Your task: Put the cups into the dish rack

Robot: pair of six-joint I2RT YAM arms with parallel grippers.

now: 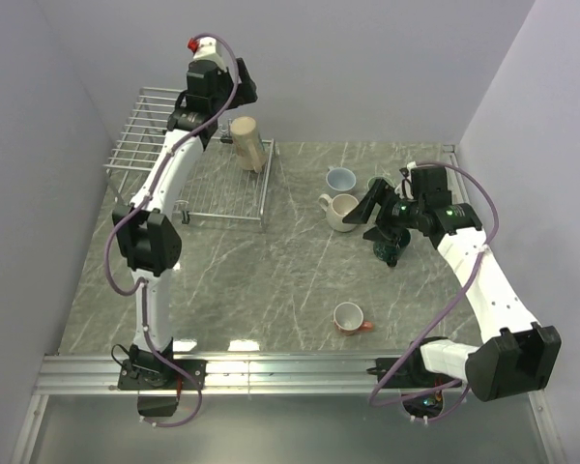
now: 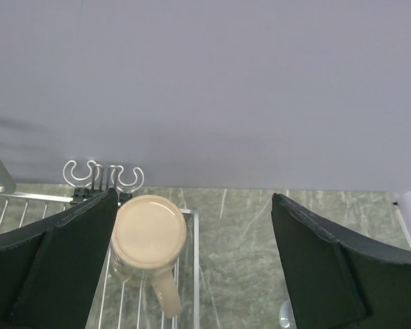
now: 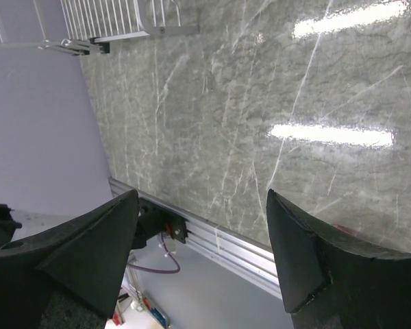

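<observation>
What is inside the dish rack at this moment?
One tall beige mug stands at the right end of the dish rack. No other cup shows there, but the left arm covers part of the grid.

The table (image 1: pixel 271 280) has a glossy grey-green top veined with pale lines like marble; two bright patches of glare (image 3: pixel 329 133) lie across it in the right wrist view, and a smaller one shows near its front edge from above; plain pale lilac-grey walls close it in on three sides, the back wall (image 1: pixel 367 68), the left wall (image 1: pixel 29 193) and the right wall (image 1: pixel 551 145), all evenly lit; a ribbed metal rail (image 1: pixel 290 372) runs along the near edge; beyond it lies a flat grey surface (image 1: pixel 290 425).
</observation>
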